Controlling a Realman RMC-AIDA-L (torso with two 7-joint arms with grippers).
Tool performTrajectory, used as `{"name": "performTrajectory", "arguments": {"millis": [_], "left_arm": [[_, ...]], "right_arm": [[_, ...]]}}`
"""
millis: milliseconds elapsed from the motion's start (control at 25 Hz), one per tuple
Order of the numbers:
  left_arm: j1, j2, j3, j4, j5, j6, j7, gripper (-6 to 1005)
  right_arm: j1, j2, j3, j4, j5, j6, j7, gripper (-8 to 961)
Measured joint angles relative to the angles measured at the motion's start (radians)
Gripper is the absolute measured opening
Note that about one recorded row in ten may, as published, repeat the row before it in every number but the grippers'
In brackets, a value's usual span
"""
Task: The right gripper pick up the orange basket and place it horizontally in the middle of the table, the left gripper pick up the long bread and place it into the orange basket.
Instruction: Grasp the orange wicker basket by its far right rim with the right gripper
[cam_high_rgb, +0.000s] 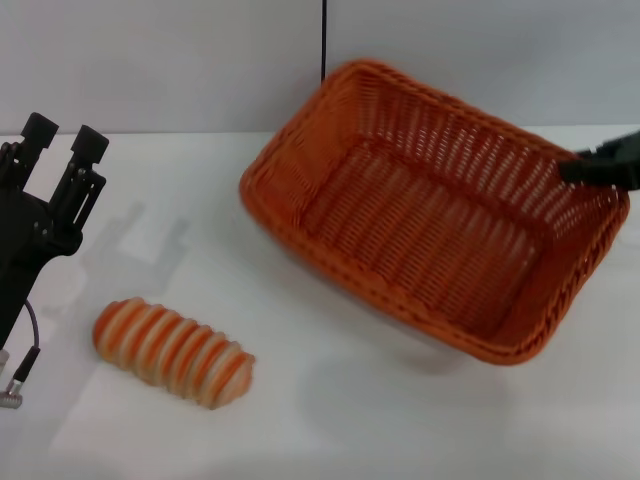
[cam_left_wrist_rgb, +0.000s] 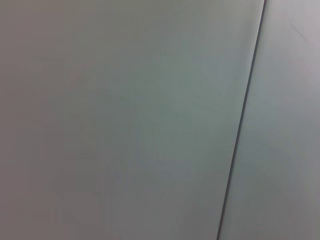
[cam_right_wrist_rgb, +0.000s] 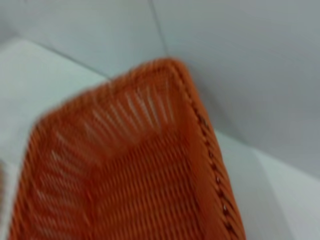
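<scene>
The orange basket (cam_high_rgb: 430, 210) sits at the middle right of the head view. It is tilted, with a shadow on the white table (cam_high_rgb: 350, 430) beneath it. My right gripper (cam_high_rgb: 582, 168) reaches in from the right edge and is shut on the basket's far right rim. The right wrist view looks down into the basket (cam_right_wrist_rgb: 140, 185). The long bread (cam_high_rgb: 172, 352), striped orange and cream, lies on the table at the front left, apart from the basket. My left gripper (cam_high_rgb: 64, 138) hangs open at the far left, behind the bread. The left wrist view shows no task object.
A grey wall with a dark vertical seam (cam_high_rgb: 324, 40) stands behind the table. The left wrist view faces that wall and its seam (cam_left_wrist_rgb: 240, 125). A thin cable with a silver plug (cam_high_rgb: 14, 392) hangs from the left arm next to the bread.
</scene>
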Motion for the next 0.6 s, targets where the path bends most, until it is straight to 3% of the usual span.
{"name": "performTrajectory", "arguments": {"millis": [240,520,600], "left_arm": [[0.000,0.000,-0.003,0.000,-0.002,-0.001,0.000,662],[-0.013,0.000,-0.003,0.000,-0.006,-0.001,0.000,663],[-0.016,0.000,-0.003,0.000,-0.006,-0.002,0.000,663]], "right_arm": [[-0.064,-0.016,0.024,-0.038,0.172,0.060,-0.078,148],[-0.145,-0.026,0.127,-0.087,0.388,0.194,-0.184,147],[-0.174,-0.051,0.130,-0.091,0.476,0.240,-0.198,147]]}}
